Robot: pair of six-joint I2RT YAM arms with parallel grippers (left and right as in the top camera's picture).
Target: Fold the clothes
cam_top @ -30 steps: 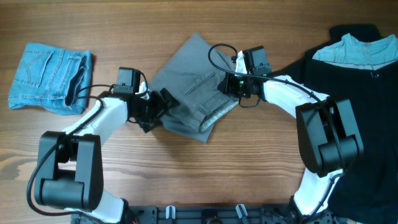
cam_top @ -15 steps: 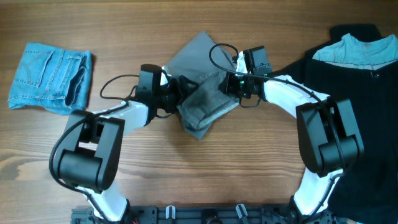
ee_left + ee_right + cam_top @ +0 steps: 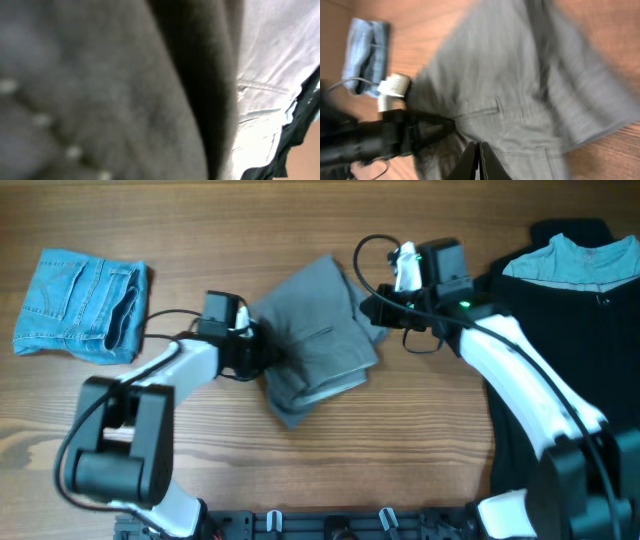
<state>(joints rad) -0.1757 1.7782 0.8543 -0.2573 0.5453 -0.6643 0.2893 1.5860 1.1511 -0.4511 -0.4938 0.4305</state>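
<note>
Overhead, the grey pants [image 3: 315, 345] lie bunched in a loosely folded heap at the middle of the wooden table [image 3: 200, 470], between my two arms. My left gripper [image 3: 262, 358] sits at the heap's left edge, jaws closed down on the cloth there. The left wrist camera is pressed so close that blurred grey fabric fills nearly the whole frame. One dark fold runs down through it, and a stitched seam shows on a paler stretch at the right. I cannot see my own fingertips in that view.

My right gripper [image 3: 372, 310] is at the upper right edge of the pants, just beside the heap's corner. From the right wrist, my fingers [image 3: 487, 162] are pressed tight together with only a thin line between them, and I see no cloth pinched there. The pants spread out beyond the tips, with a seam and a slit pocket showing. My left arm [image 3: 395, 135] reaches onto them from the far side.

Well apart on the table's left lie light-blue denim shorts [image 3: 80, 305], folded. At the right edge a black garment [image 3: 600, 350] is spread out with a pale-blue shirt [image 3: 570, 260] on top of it.
</note>
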